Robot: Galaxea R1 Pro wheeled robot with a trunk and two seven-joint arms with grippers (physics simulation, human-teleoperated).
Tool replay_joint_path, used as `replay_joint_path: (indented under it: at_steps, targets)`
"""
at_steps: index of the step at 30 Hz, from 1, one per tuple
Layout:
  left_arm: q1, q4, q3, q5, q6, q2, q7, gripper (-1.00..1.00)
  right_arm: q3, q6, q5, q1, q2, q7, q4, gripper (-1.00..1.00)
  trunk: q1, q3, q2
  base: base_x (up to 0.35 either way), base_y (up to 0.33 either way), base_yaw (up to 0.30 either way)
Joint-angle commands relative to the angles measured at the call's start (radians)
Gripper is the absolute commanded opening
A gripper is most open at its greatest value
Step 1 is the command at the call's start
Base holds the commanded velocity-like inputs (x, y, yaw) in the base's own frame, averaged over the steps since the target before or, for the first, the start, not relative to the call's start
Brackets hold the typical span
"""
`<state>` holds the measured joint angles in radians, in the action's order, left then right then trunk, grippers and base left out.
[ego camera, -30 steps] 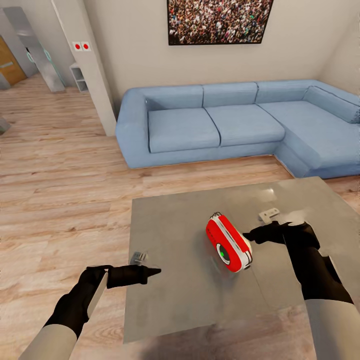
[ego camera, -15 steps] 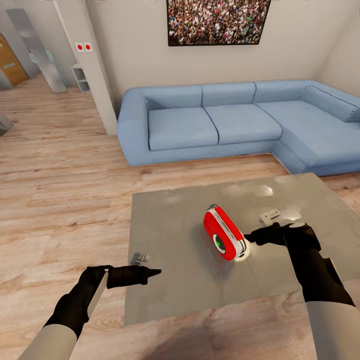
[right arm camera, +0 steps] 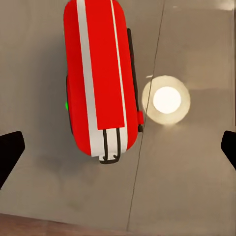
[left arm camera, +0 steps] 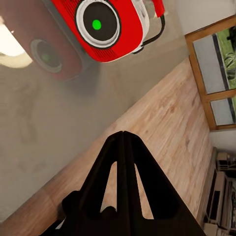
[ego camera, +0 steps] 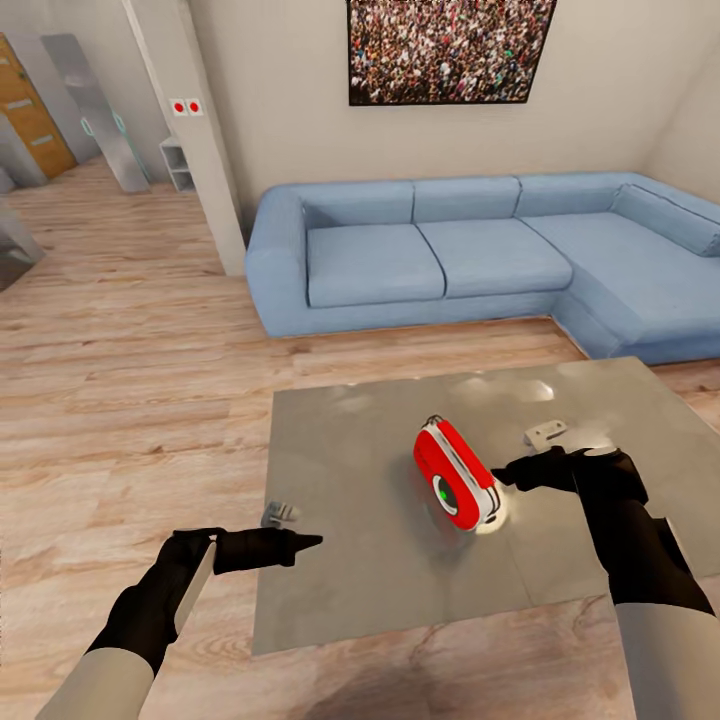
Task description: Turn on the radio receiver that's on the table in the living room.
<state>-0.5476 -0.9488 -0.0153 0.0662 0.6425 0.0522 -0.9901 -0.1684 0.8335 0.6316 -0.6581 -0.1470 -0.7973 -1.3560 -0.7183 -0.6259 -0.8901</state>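
Note:
The red radio receiver with its white trim band stands on edge near the middle of the grey table. Its round dial shows a green light. My right gripper is level with the radio's right side, close to it. It is open, with its fingertips spread wide and the radio lying just beyond them. My left gripper hovers over the table's front left part, shut and empty, pointing toward the radio. The left fingers are pressed together.
A big blue L-shaped sofa stands behind the table under a framed crowd photo. Two small grey parts lie on the table, one behind my right gripper and one at the left edge. Light wood floor spreads to the left.
The camera has shifted, moving the whole scene slightly right. The radio is in about the same spot on the table and stands about as upright as one second ago. Both grippers hold about the same places.

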Motion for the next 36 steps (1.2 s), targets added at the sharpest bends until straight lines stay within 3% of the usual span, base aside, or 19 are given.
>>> replay_joint_path:
  at_steps: [1, 16, 22, 26, 27, 33, 36]
  targets:
    - [0.000, 0.000, 0.000, 0.000, 0.000, 0.000, 0.000, -1.00, -0.004, 0.000, -0.001, 0.000, 0.000, 0.000, 0.000, 1.00, 0.000, 0.002, 0.000, 0.000, 0.000, 0.083]
    - [0.000, 0.001, 0.000, -0.002, -0.001, -0.002, 0.004, -1.00, -0.023, 0.001, 0.001, 0.000, 0.001, 0.006, 0.000, 1.00, 0.000, 0.025, 0.000, 0.000, 0.000, 0.083]
    - [0.000, 0.007, -0.002, -0.001, -0.004, -0.001, 0.034, -1.00, -0.032, 0.001, 0.002, 0.000, -0.001, 0.010, 0.001, 1.00, 0.000, 0.034, 0.000, 0.000, 0.000, 0.027]
    - [0.000, 0.005, -0.004, -0.002, -0.006, 0.001, 0.040, -1.00, -0.084, 0.000, 0.003, 0.000, -0.003, 0.008, 0.001, 1.00, 0.000, 0.041, 0.000, 0.000, 0.000, 0.004]
    - [0.000, 0.004, -0.005, -0.003, -0.006, 0.002, 0.040, -1.00, -0.115, 0.001, 0.006, 0.000, -0.005, 0.007, 0.001, 1.00, 0.000, 0.042, 0.000, 0.000, 0.000, 0.001]
    - [0.000, 0.011, -0.005, -0.002, -0.001, 0.011, 0.038, -1.00, -0.186, 0.000, 0.049, -0.006, -0.043, 0.006, 0.000, 1.00, 0.000, 0.052, 0.000, 0.000, 0.000, 0.000]
    - [0.001, 0.015, -0.006, 0.003, 0.001, 0.019, 0.038, -1.00, -0.269, -0.010, 0.062, 0.001, -0.058, 0.004, 0.000, 1.00, 0.000, 0.056, 0.000, 0.000, 0.000, 0.000]
